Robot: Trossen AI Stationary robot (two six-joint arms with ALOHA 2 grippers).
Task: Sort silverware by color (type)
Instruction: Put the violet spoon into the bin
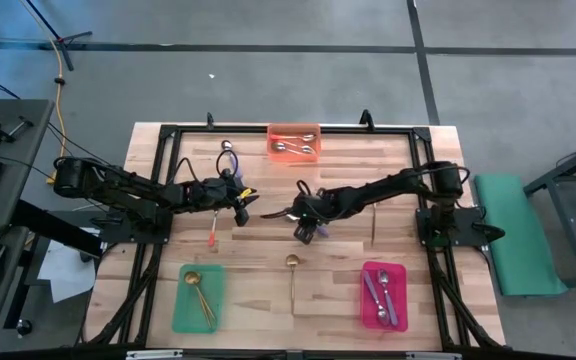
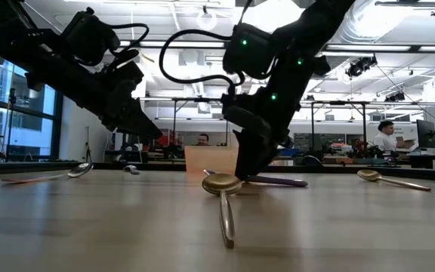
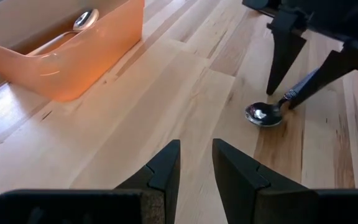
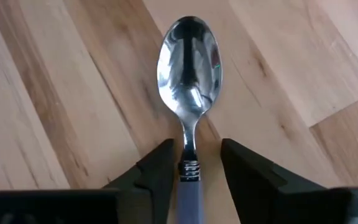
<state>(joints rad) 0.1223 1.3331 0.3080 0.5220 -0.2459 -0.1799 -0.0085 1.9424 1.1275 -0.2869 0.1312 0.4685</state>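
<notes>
A purple-handled spoon [image 4: 189, 62] lies flat on the table near its middle, bowl up, and also shows in the left wrist view [image 3: 263, 114]. My right gripper [image 4: 196, 163] [image 1: 301, 213] is down over it and open, one finger on each side of the handle just behind the neck. My left gripper [image 3: 196, 155] [image 1: 245, 207] hovers to the left of it, slightly open and empty. Other spoons lie loose: an orange-handled one [image 1: 214, 232], a gold one [image 1: 292, 275] [image 2: 221, 189], another gold one [image 1: 374, 222] and one near the far edge [image 1: 229, 154]. My right gripper comes from above, its fingers across the purple spoon's handle at the ringed collar [image 4: 189, 168]. One finger [image 4: 160, 168] stands close beside the collar; I cannot tell whether it touches. The spoon rests flat on the wood.
An orange tray [image 1: 295, 131] with spoons stands at the far edge, and shows too in the left wrist view [image 3: 73, 68]. A green tray [image 1: 180, 310] with a gold spoon and a pink tray [image 1: 366, 300] with purple-handled spoons stand at the near edge. People show in the room behind.
</notes>
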